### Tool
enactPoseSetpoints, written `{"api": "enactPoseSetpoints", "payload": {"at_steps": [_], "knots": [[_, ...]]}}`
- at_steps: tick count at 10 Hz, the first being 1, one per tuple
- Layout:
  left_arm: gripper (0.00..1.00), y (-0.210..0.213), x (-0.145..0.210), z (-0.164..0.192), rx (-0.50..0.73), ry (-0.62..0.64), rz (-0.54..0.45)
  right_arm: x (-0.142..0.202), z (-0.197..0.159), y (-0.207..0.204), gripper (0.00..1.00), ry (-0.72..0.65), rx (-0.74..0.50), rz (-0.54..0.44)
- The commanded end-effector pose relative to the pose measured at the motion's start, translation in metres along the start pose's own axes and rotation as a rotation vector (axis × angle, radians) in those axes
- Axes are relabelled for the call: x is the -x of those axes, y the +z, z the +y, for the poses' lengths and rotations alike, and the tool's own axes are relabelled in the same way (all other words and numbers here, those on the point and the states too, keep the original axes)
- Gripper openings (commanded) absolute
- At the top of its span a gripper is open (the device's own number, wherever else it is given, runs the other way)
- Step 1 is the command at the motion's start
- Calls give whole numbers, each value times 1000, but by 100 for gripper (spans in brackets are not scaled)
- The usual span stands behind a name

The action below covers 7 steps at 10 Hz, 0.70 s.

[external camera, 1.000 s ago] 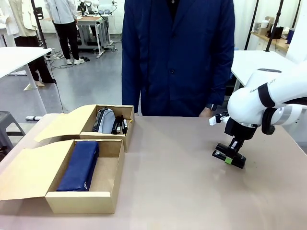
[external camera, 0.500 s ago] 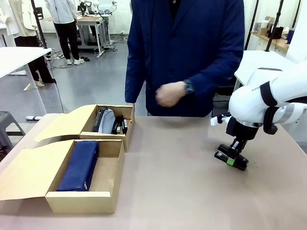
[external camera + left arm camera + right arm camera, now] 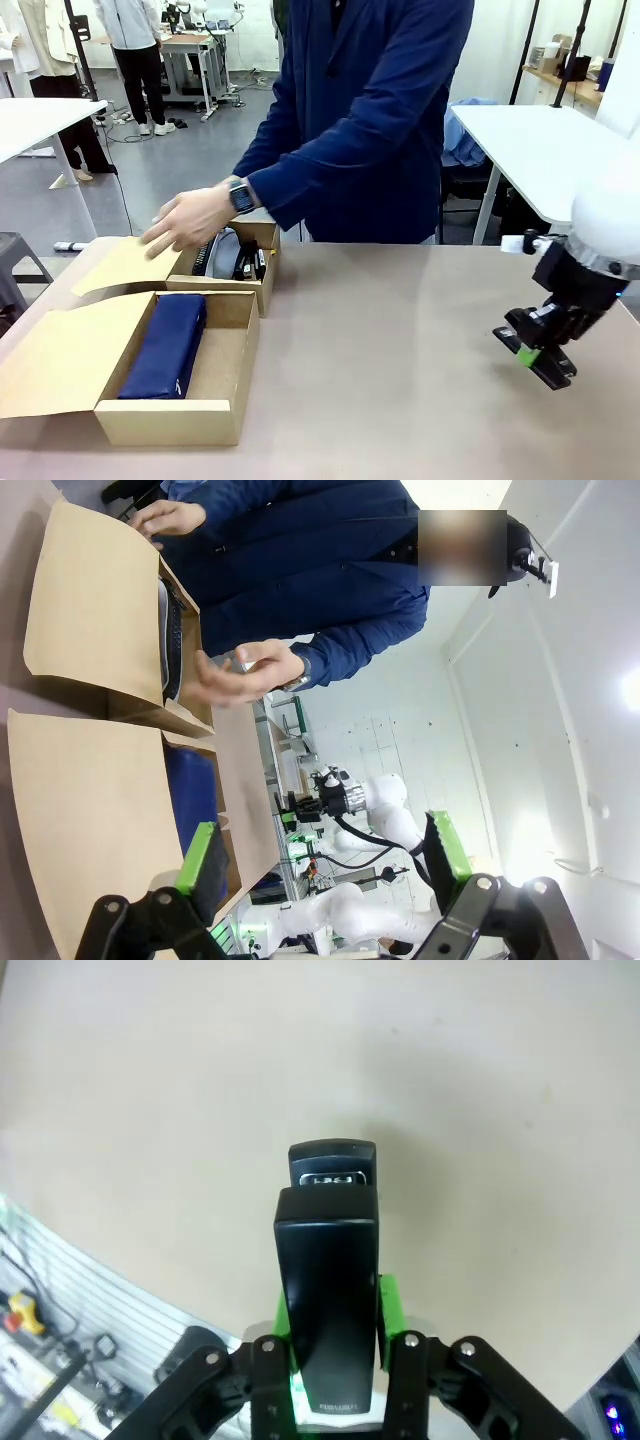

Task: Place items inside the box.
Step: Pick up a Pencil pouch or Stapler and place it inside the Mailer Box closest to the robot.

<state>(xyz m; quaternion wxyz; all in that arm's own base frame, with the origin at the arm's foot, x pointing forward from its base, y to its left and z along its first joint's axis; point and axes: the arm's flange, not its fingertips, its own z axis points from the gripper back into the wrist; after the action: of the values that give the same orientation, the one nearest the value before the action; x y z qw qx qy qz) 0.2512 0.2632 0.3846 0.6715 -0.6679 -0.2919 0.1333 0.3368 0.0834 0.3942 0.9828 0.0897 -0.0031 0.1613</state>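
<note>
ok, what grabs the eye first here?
The right gripper clamps a black stapler over the right side of the table. On the left, a person's hand hangs over the far box. A navy pouch lies in the near box.

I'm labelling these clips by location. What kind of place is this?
Likely a robotics lab or workshop: a white robot arm works at the table, white workbenches stand around, and an equipment bench sits behind the person.
</note>
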Motion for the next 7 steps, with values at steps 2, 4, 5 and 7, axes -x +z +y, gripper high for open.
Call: {"api": "enactPoseSetpoints", "payload": {"at_steps": [2,4,5,7], "knots": [[100,0,2,-1,9,-23,11,2,-8,-14,0,42,1,8],[100,0,2,-1,9,-23,11,3,1,2,37,-44,5,10],[100,0,2,-1,9,-23,11,-5,-2,-8,37,-8,-141,-6],[100,0,2,-1,9,-23,11,-11,37,1,37,-85,-200,-69]]}}
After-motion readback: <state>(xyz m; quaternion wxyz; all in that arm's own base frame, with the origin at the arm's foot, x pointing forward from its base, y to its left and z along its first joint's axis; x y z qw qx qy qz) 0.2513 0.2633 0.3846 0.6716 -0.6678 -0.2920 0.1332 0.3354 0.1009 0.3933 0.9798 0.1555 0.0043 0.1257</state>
